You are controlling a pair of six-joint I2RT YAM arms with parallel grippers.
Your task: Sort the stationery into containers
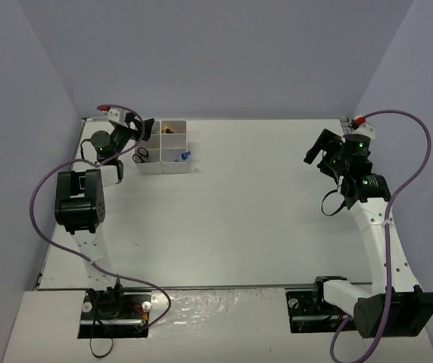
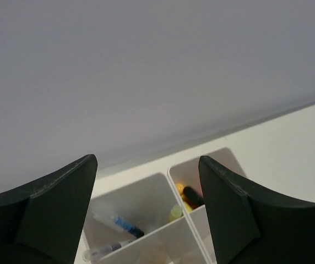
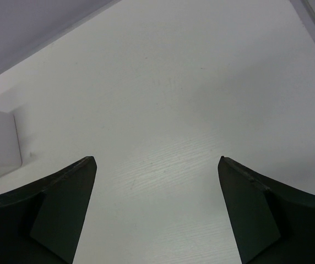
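Note:
The white six-compartment container (image 1: pixel 172 140) stands at the far left of the table. Black-handled scissors (image 1: pixel 142 156) lie in its near left compartment and a small blue-capped bottle (image 1: pixel 184 156) in its near right one. My left gripper (image 1: pixel 144 130) hovers open and empty over the container's far left side. In the left wrist view (image 2: pixel 146 162) pens (image 2: pixel 116 223) lie in one compartment, and yellow and orange markers (image 2: pixel 184 199) in the one beside it. My right gripper (image 1: pixel 319 155) is open and empty above bare table at the far right (image 3: pixel 156 159).
The grey back wall rises just behind the container (image 2: pixel 163 179). The container's corner (image 3: pixel 0 137) shows at the left edge of the right wrist view. Side walls close in the table (image 1: pixel 262 212) on the left and right.

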